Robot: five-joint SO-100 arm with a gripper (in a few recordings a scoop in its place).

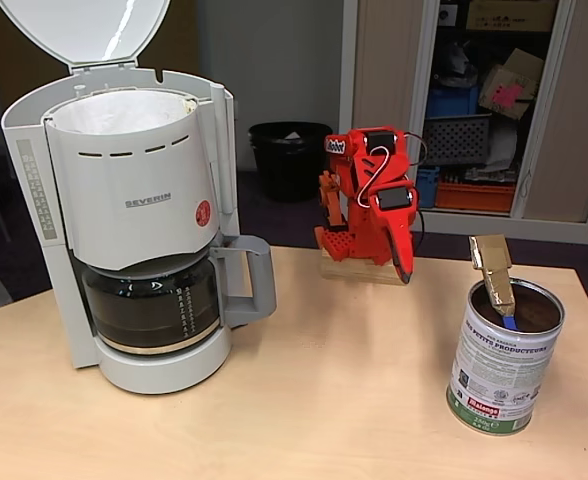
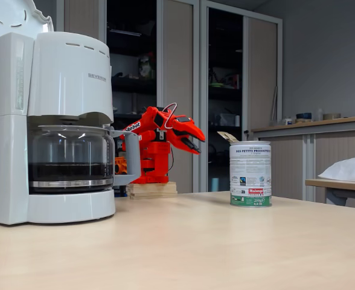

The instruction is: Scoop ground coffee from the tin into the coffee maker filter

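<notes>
The tin [image 1: 504, 375] stands at the table's right, its ground coffee [image 1: 540, 312] showing dark brown inside. A scoop with a cardboard-wrapped handle [image 1: 492, 264] leans out of it. The white coffee maker filter [image 1: 124, 112] lines the basket of the SEVERIN machine [image 1: 134, 205] at the left, whose lid [image 1: 84, 25] is up. My red arm is folded at the table's back; the gripper [image 1: 406, 270] slants forward and down, part open and empty, well apart from the tin. From the side, in the low fixed view, the gripper [image 2: 197, 138] hangs between the machine [image 2: 51, 121] and the tin [image 2: 250, 175].
The dark glass carafe [image 1: 154, 305] sits under the basket with its grey handle towards the arm. Bare wooden table [image 1: 324, 400] lies between machine and tin. Behind the table are a black bin [image 1: 289, 155] and an open cupboard with boxes.
</notes>
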